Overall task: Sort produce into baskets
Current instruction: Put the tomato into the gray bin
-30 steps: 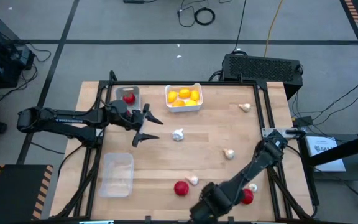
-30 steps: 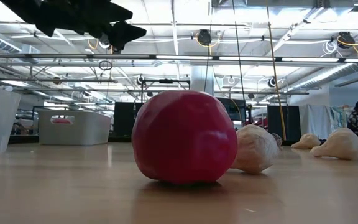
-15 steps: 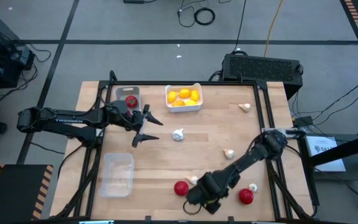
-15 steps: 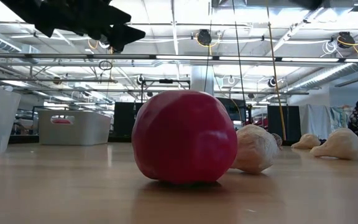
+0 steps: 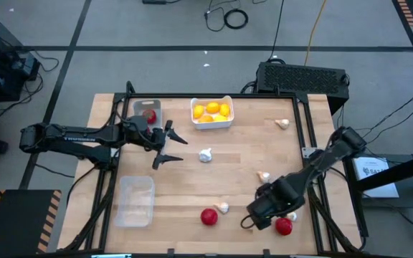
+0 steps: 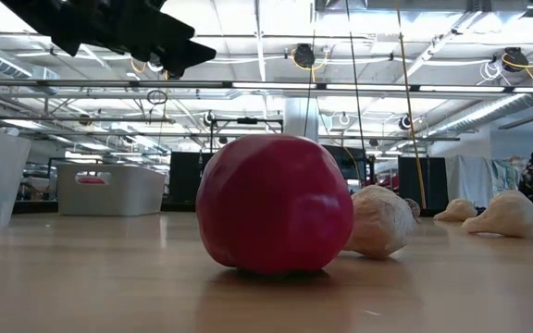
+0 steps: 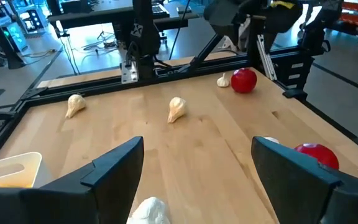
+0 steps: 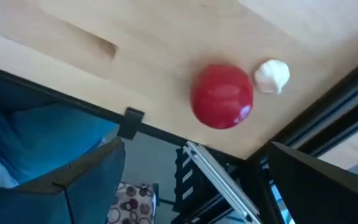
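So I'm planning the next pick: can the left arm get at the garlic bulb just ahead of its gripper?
Probably yes. The left gripper is open and empty, the garlic bulb lies just ahead of it on bare table, and nothing stands between them.

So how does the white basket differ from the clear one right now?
The white basket sits at the table's far edge, between the two arms; the clear basket sits at the near edge on the left arm's side. The white basket holds yellow fruits; nothing shows inside the clear basket. The white one is opaque, the clear one lets the wood show through. Both are small rounded rectangles.
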Motion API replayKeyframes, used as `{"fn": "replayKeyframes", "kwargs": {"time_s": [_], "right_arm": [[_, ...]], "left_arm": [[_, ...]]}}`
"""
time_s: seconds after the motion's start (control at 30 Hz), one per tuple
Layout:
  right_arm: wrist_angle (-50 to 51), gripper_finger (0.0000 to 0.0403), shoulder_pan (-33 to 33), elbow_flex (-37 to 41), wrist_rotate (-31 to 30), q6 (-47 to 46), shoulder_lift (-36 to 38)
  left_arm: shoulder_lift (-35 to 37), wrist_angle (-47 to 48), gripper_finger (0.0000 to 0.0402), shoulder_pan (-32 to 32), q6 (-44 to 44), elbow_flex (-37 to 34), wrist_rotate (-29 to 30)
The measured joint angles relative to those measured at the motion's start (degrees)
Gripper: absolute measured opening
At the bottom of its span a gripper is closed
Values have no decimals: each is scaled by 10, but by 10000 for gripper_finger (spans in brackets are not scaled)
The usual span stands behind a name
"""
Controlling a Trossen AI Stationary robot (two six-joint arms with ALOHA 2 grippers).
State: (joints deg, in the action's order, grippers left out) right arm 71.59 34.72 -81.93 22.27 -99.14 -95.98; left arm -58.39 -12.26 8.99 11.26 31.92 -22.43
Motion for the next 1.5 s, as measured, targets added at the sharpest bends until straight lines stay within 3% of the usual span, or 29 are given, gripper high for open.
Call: {"fn": "replayKeyframes", "kwargs": {"time_s": [0.17, 0.3, 0.47, 0.63, 1.23, 1.5], "right_arm": [[1, 377, 20, 2, -45, 10, 2], [-7, 377, 22, 2, -42, 32, -1], [-21, 377, 22, 2, -46, 27, -2], [-28, 377, 29, 2, -73, 41, -2], [-34, 377, 34, 2, -74, 64, -2], [-30, 377, 35, 2, -75, 82, -2]], "left_arm": [[0, -5, 306, -2, -38, 0, 0], [0, -16, 306, -4, -72, 0, 1], [-2, -97, 306, -8, -167, 0, 2], [-3, -118, 306, -30, -199, 0, 2], [-4, -105, 306, -100, -195, 0, 5], [-4, -45, 306, -97, -99, 0, 48]]}}
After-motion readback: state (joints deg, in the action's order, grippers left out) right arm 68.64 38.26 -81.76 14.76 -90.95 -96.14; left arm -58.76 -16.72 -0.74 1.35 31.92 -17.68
